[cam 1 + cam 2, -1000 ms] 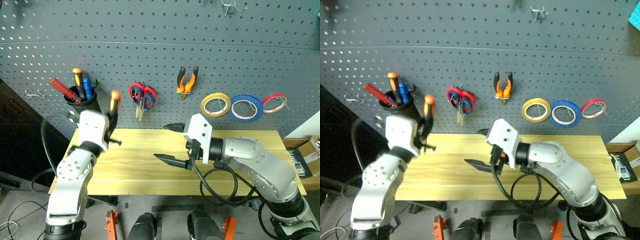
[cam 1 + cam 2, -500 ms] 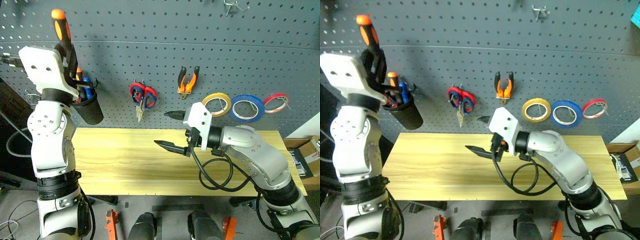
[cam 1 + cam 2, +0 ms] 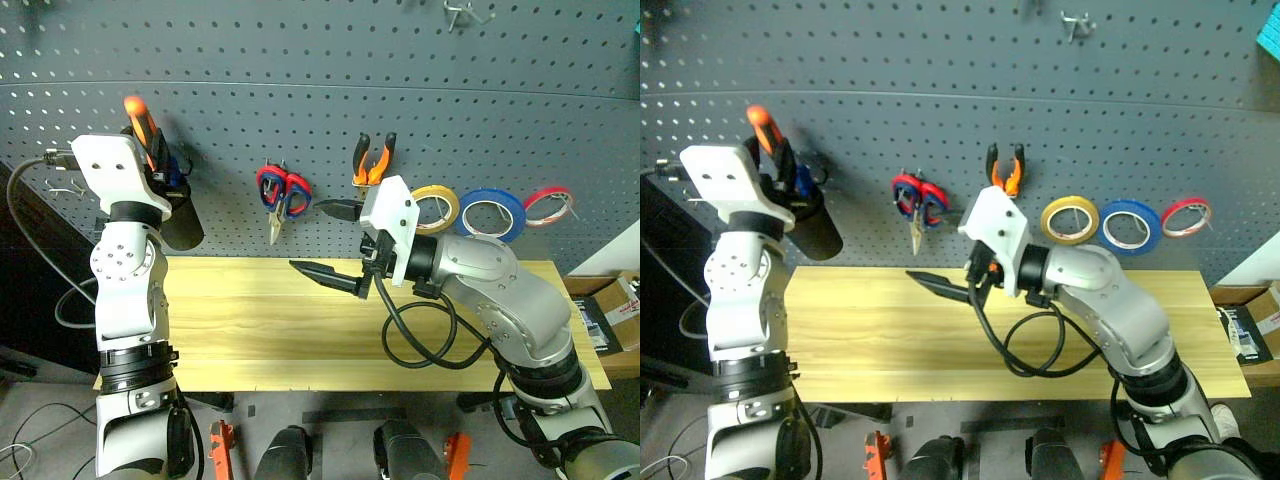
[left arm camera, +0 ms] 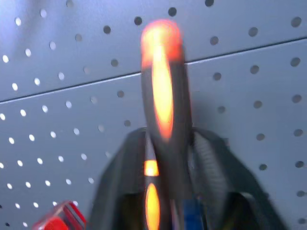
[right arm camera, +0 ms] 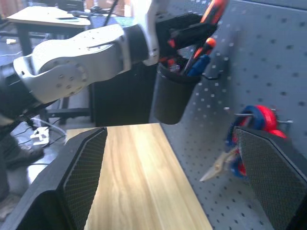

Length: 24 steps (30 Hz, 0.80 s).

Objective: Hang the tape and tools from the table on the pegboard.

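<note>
The orange-and-black screwdriver (image 4: 163, 96) stands upright with its handle top (image 3: 135, 110) poking above a black cup (image 3: 182, 218) on the dark grey pegboard (image 3: 420, 80). My left gripper (image 3: 150, 160) is at the cup's mouth, around the handle. My right gripper (image 3: 312, 237) hangs open and empty over the pale wooden table (image 3: 250, 320), pointing left. The yellow tape (image 3: 434, 208), the orange-handled pliers (image 3: 373, 160) and the dark blue scissors (image 3: 292, 203), paired with red ones, hang on hooks.
A blue roll (image 3: 493, 214) and a red-and-white roll (image 3: 549, 204) hang right of the yellow tape. Other screwdrivers stand in the cup. Boxes (image 3: 615, 310) lie past the table's right end. A bare hook (image 3: 465, 12) sits high on the pegboard.
My left arm rose from the table's edge, lifted the screwdriver high above the cup, then lowered it into the cup. My right gripper drifted up and left, still open.
</note>
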{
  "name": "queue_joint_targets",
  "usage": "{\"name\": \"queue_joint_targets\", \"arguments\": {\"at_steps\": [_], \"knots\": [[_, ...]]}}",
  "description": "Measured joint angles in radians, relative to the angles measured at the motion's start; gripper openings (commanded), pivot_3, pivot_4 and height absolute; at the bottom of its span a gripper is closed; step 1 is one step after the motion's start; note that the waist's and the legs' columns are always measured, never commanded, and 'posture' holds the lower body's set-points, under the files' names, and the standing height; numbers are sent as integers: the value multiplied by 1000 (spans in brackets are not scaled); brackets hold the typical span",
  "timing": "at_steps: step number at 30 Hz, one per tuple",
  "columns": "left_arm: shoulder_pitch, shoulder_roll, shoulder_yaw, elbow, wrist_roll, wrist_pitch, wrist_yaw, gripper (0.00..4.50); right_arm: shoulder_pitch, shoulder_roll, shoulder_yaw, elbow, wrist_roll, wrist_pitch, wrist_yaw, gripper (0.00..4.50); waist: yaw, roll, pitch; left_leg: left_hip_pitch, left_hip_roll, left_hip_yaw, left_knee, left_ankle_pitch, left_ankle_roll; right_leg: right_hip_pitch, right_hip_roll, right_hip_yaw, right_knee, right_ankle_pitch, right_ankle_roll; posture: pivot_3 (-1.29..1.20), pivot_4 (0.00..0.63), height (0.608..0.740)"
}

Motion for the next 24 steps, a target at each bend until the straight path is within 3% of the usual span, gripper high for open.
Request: {"name": "queue_joint_targets", "arguments": {"at_steps": [6, 12, 15, 18, 24], "knots": [[34, -21, 1, -125, -26, 100, 32, 4471, 22, -33, -18, -13, 6, 0, 0, 4500, -4, -5, -6, 0, 0, 0, 0, 0, 0, 0, 0, 0, 0, 0, 0, -29, 92, 740], [110, -48, -43, -429, -47, 436, 72, 4471, 143, -76, -131, -60, 75, 47, -16, 4500, 3, -8, -39, 0, -1, 2, 0, 0, 0, 0, 0, 2, 0, 0, 0, 15, 57, 740], [198, -50, -79, -501, -49, 492, 47, 4471, 226, -92, -182, -81, 79, 61, -44, 4500, 6, -6, -66, 3, 0, 3, -1, 0, 0, 2, 1, 3, 1, 0, 0, 10, 34, 740], [312, -49, -101, -501, -51, 498, -3, 4471, 351, -85, -203, -74, 52, 28, -91, 4500, 12, -2, -86, 6, 0, 4, -1, -1, 2, 5, 2, 3, 1, 0, 0, 2, 19, 740], [422, -57, -94, -319, -46, 452, -55, 4471, 630, -16, -210, 166, -162, -273, -232, 4500, 30, 1, -110, 36, -2, 7, -1, -3, 4, 37, 4, 1, -3, -1, 1, -18, 0, 740]]}}
